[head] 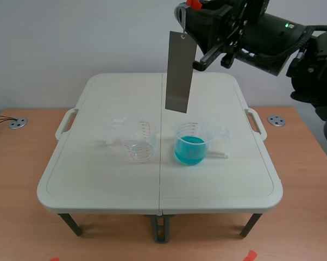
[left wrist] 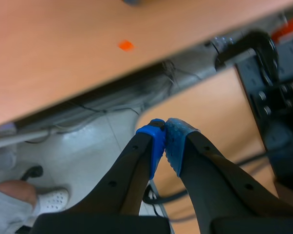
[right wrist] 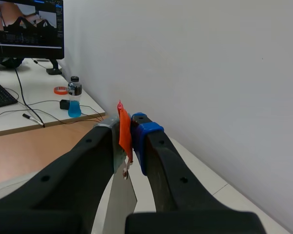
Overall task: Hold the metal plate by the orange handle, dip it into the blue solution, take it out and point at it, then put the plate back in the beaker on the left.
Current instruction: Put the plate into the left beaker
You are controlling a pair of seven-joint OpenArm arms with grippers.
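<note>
Two clear plastic beakers with printed scale lines stood side by side near the middle of the white folding table (head: 98, 185). The left beaker (head: 139, 143) looked colourless, and the right beaker (head: 191, 144) held the blue solution (head: 190, 151).

Above them hung the flat grey metal plate (head: 180, 73), a thin, dull, smooth rectangular strip. It was in the air and clear of both beakers. Its long axis was nearly upright with a slight lean, and its lower short edge pointed down toward the table, above the right beaker and a little to its left in the scene view. A small hole at its top end carried a ring.

Higher up, the right gripper (right wrist: 129, 132) pinched the plate's orange handle (right wrist: 124, 134), a thin tab pressed between the gripper's blue pad and grey pad. The black arm came in across the scene's top right. Past this gripper were a plain white wall (right wrist: 210, 63) and, further off, a clear bottle of blue drink (right wrist: 74, 96) on a desk.

The left gripper (left wrist: 163, 130) had its dotted blue pads pressed together on nothing, with a pale floor (left wrist: 88, 146) and cables beneath.
</note>
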